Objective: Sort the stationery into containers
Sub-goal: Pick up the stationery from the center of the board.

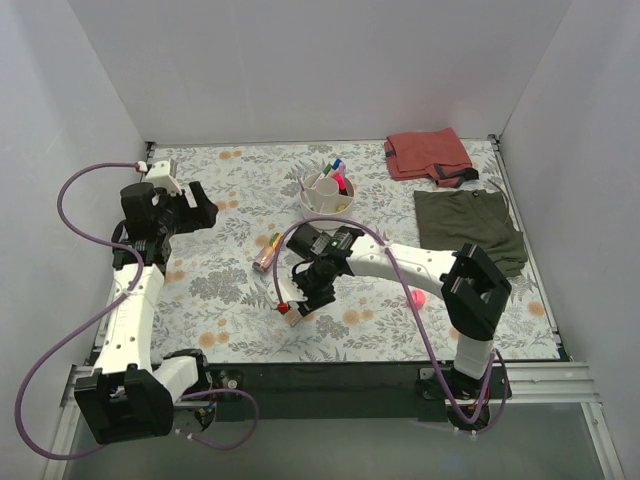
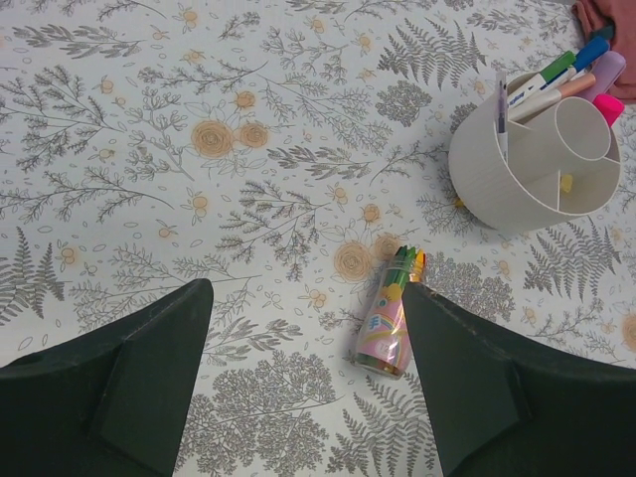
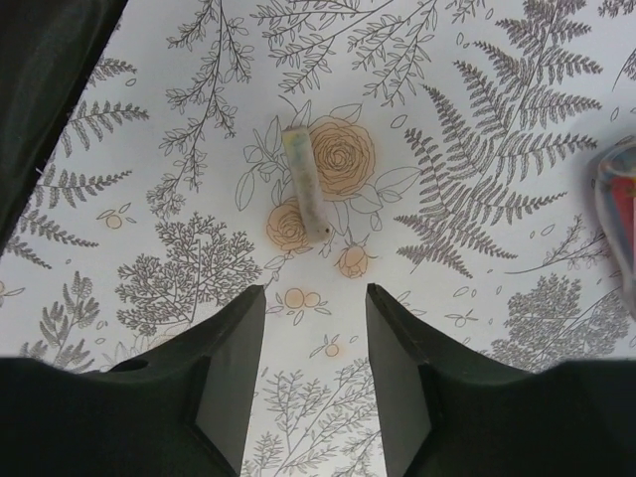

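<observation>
Floral tablecloth (image 2: 149, 149) is spread underneath. The left gripper (image 2: 308, 286) is held wide open and empty, the patterned tube (image 2: 388, 328) just beyond. The right gripper (image 3: 314, 290), half open and empty, is poised near a tan stick (image 3: 306, 184). Pens (image 2: 556, 75) are stood in the white bowl (image 2: 497, 169).

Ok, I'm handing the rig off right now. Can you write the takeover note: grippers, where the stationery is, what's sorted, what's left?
Left gripper: open and empty, held high to the left of the patterned tube, which lies flat just ahead of it.
Right gripper: open and empty, low over the tan stick, which lies flat just beyond its fingertips.
Done: several pens stand in the white bowl.
Left: the tan stick, the patterned tube (apart from the bowl, on its near side) and the pink ball by the right arm, all outside the bowl.
Likely next: close the right gripper on the tan stick.
</observation>
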`<state>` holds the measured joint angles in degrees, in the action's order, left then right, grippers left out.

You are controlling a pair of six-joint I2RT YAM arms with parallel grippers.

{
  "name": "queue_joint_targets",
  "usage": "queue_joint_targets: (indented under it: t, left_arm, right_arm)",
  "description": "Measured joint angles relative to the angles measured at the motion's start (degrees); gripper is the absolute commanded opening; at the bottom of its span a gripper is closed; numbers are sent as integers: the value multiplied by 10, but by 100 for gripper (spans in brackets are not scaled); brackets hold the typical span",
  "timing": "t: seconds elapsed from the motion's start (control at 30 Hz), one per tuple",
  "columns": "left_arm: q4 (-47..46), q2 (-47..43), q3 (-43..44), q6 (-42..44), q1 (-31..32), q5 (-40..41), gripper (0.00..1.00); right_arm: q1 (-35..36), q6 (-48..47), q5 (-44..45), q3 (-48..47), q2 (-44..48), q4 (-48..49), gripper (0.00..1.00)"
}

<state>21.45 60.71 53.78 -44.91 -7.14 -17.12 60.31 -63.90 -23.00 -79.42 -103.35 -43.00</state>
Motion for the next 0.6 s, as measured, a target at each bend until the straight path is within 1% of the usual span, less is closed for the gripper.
queue_joint_targets:
  t: [0.07,0.23,0.6]
  left_arm:
    - [4,-8,0,1,-3,0,77]
    - [10,-19,0,1,-15,0,77]
    - [15,-20,-1,1,-21,0,78]
  right_arm:
    - [8,-15,9,-10,-11,-1,49]
    - [29,-34,22,-24,-45,7,49]
    - [51,-28,15,-34,-63,10,49]
